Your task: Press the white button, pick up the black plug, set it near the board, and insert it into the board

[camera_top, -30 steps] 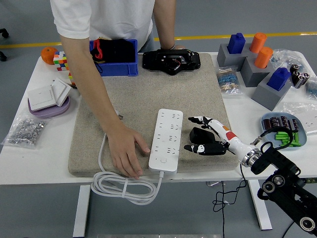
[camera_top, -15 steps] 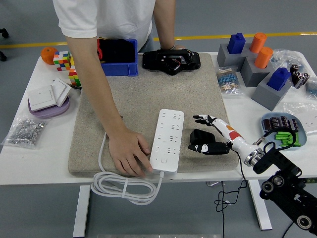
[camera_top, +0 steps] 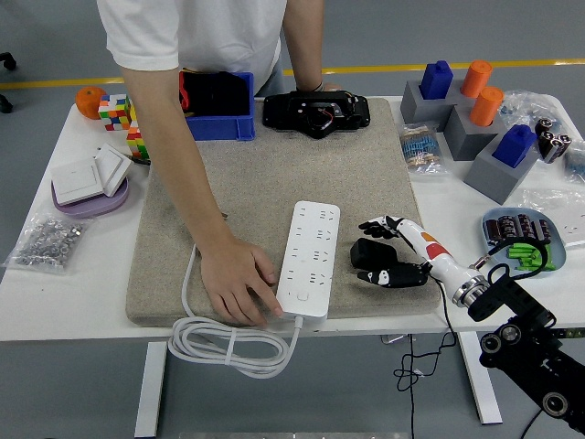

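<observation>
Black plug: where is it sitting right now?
In the head view the black plug lies on the grey mat, just right of the white power strip, with the robot's right hand curled around it from the right.

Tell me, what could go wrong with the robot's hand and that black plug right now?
The right hand wraps its fingers loosely round the black plug on the mat, so the plug might slip when lifted. A person's hand presses on the mat right beside the power strip; the robot could bump it while moving the plug over. The plug's cord isn't clearly visible, so it could snag.
</observation>
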`<action>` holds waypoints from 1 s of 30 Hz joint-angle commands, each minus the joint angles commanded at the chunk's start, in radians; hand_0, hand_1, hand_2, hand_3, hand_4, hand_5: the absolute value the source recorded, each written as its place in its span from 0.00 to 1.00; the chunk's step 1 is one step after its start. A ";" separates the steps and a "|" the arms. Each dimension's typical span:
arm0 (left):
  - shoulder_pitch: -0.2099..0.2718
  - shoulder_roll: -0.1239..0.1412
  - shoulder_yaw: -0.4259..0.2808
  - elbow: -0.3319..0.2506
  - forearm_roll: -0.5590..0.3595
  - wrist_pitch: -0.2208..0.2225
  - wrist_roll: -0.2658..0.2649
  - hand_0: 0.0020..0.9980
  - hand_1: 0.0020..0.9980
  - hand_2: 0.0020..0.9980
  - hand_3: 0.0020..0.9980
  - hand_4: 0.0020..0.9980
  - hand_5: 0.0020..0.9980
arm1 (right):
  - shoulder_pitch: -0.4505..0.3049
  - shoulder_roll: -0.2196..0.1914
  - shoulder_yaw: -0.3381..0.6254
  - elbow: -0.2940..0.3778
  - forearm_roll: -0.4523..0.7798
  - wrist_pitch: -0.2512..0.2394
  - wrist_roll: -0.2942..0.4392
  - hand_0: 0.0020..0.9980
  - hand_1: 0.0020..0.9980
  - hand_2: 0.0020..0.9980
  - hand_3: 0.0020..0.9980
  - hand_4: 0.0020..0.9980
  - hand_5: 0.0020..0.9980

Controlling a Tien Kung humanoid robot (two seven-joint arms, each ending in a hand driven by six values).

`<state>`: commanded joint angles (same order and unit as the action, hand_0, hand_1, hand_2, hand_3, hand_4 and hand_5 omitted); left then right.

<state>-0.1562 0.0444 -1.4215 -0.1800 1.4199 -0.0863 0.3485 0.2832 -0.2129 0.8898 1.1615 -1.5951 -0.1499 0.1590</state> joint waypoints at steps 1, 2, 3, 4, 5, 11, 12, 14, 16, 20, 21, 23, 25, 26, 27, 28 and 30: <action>0.000 0.000 0.000 0.000 0.000 0.000 0.000 0.77 0.71 0.66 0.73 0.65 0.54 | 0.001 0.002 -0.001 -0.005 0.000 -0.001 0.001 0.73 0.70 0.68 0.68 0.96 0.11; 0.000 0.000 -0.001 0.000 0.000 0.000 0.000 0.77 0.71 0.66 0.73 0.65 0.54 | 0.002 0.003 -0.001 -0.009 0.001 -0.002 0.002 0.73 0.70 0.68 0.68 0.96 0.11; 0.000 0.000 -0.001 0.000 0.001 0.000 0.000 0.77 0.71 0.66 0.73 0.65 0.54 | 0.003 0.004 -0.002 -0.012 0.002 -0.003 0.003 0.73 0.70 0.68 0.68 0.96 0.11; 0.000 0.000 -0.001 0.000 0.001 0.000 0.000 0.77 0.71 0.66 0.73 0.65 0.54 | 0.004 0.005 -0.003 -0.015 0.003 -0.004 0.004 0.73 0.70 0.68 0.68 0.96 0.11; 0.000 -0.001 -0.001 0.000 0.001 0.000 0.000 0.77 0.71 0.66 0.73 0.65 0.54 | 0.005 0.006 -0.004 -0.018 0.004 -0.005 0.005 0.73 0.70 0.68 0.68 0.96 0.11; 0.000 -0.001 -0.002 0.000 0.000 0.000 0.000 0.77 0.71 0.66 0.73 0.65 0.54 | 0.008 0.008 -0.007 -0.031 0.013 -0.014 0.016 0.71 0.69 0.67 0.66 0.94 0.11; -0.001 -0.001 -0.001 0.000 -0.001 0.000 0.000 0.77 0.71 0.67 0.73 0.65 0.55 | 0.009 0.008 -0.007 -0.032 0.013 -0.015 0.016 0.63 0.63 0.60 0.63 0.87 0.06; -0.001 -0.001 -0.002 0.000 0.000 0.000 -0.001 0.77 0.71 0.67 0.73 0.65 0.55 | 0.009 0.008 -0.008 -0.038 0.016 -0.016 0.018 0.63 0.63 0.60 0.63 0.87 0.06; -0.001 -0.001 -0.001 0.000 0.000 0.000 -0.001 0.77 0.71 0.67 0.73 0.65 0.55 | 0.009 0.007 -0.008 -0.041 0.019 -0.017 0.020 0.63 0.63 0.60 0.63 0.87 0.06; -0.001 -0.001 -0.001 0.000 -0.001 0.000 -0.001 0.77 0.71 0.67 0.73 0.65 0.54 | 0.010 0.007 -0.009 -0.046 0.019 -0.022 0.024 0.57 0.58 0.58 0.62 0.83 0.03; -0.001 -0.001 -0.002 0.000 -0.002 0.000 -0.001 0.77 0.71 0.67 0.73 0.65 0.54 | 0.010 0.007 -0.010 -0.048 0.018 -0.022 0.024 0.57 0.58 0.58 0.62 0.83 0.03; -0.001 -0.001 -0.002 0.000 -0.002 0.000 -0.001 0.77 0.71 0.67 0.73 0.65 0.54 | 0.010 0.008 -0.011 -0.051 0.020 -0.024 0.026 0.57 0.58 0.58 0.62 0.83 0.03; -0.001 -0.002 -0.002 0.000 -0.001 0.000 -0.001 0.77 0.71 0.67 0.73 0.65 0.54 | 0.011 0.008 -0.012 -0.054 0.021 -0.025 0.029 0.53 0.54 0.56 0.61 0.77 0.00; -0.001 -0.002 -0.002 0.000 -0.001 0.000 -0.001 0.77 0.71 0.67 0.73 0.65 0.54 | 0.011 0.009 -0.012 -0.056 0.021 -0.029 0.032 0.53 0.54 0.56 0.61 0.77 0.00; -0.001 -0.002 -0.002 0.000 -0.001 0.000 -0.001 0.77 0.71 0.67 0.73 0.65 0.54 | 0.011 0.009 -0.013 -0.057 0.022 -0.030 0.034 0.53 0.54 0.56 0.61 0.77 0.00; -0.001 -0.002 -0.002 0.000 -0.001 0.000 -0.001 0.77 0.71 0.67 0.73 0.65 0.54 | 0.011 0.009 -0.014 -0.058 0.022 -0.031 0.035 0.53 0.54 0.56 0.61 0.77 0.00; 0.000 -0.002 -0.003 0.000 -0.001 0.000 -0.001 0.77 0.71 0.67 0.73 0.65 0.54 | 0.012 0.009 -0.016 -0.061 0.022 -0.037 0.041 0.49 0.46 0.51 0.59 0.72 0.00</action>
<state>-0.1565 0.0425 -1.4245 -0.1800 1.4188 -0.0862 0.3474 0.2949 -0.2035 0.8739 1.1003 -1.5729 -0.1867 0.2002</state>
